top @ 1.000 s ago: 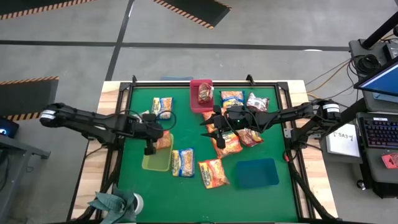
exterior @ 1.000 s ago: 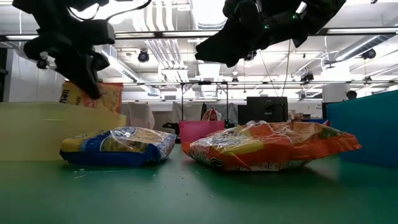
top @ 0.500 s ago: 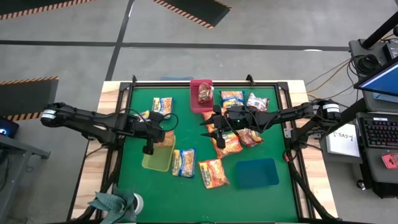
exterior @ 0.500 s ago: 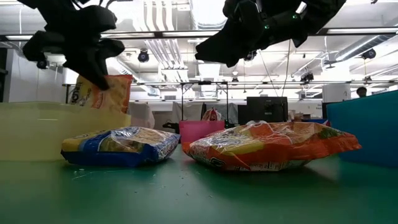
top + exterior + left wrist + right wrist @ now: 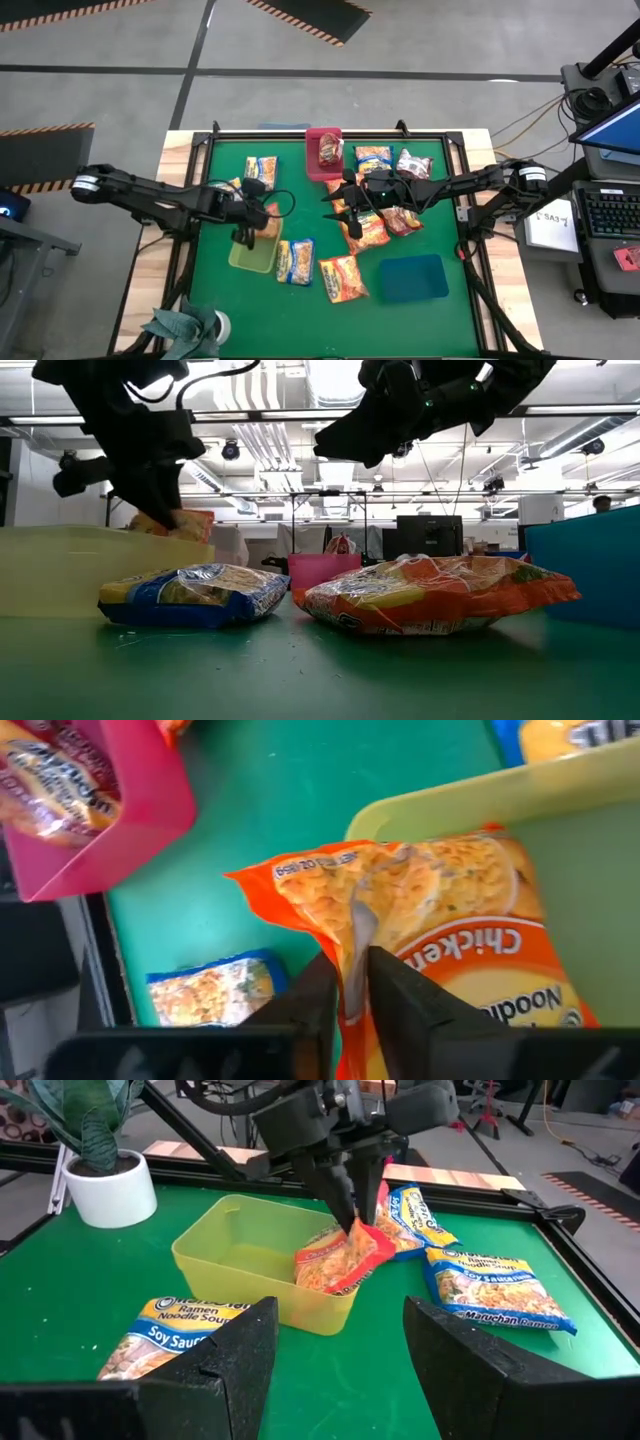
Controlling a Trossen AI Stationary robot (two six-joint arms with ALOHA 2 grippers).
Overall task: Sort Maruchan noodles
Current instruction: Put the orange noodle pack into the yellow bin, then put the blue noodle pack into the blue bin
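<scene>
My left gripper [image 5: 258, 226] is shut on an orange Maruchan packet [image 5: 430, 910] over one wall of the yellow-green tray [image 5: 250, 260]. My right gripper [image 5: 336, 200] hangs open above the middle of the table, with nothing between its fingers [image 5: 210, 1380]. Loose packets lie flat on the green mat: blue-and-yellow ones [image 5: 295, 260] [image 5: 262, 168], orange ones [image 5: 342, 278] [image 5: 366, 230] and a dark red one [image 5: 412, 163]. One more packet [image 5: 330, 150] lies in the red tray [image 5: 318, 172]. My left gripper pinches a crumpled edge of the orange packet [image 5: 352, 952] between its two fingers. The fingers [image 5: 343, 1198] slant down from above. The packet hangs tilted below them, straddling the tray's rim [image 5: 330, 1285], one corner [image 5: 262, 878] outside the tray.
A blue tray [image 5: 412, 277] stands near the front right of the mat. A potted plant [image 5: 185, 328] sits at the table's front left corner. The mat between the blue tray and the red tray is crowded with packets.
My left gripper has rolled its wrist and sunk a little toward the yellow-green tray. The orange packet has turned with it and come down from above the tray to its rim.
</scene>
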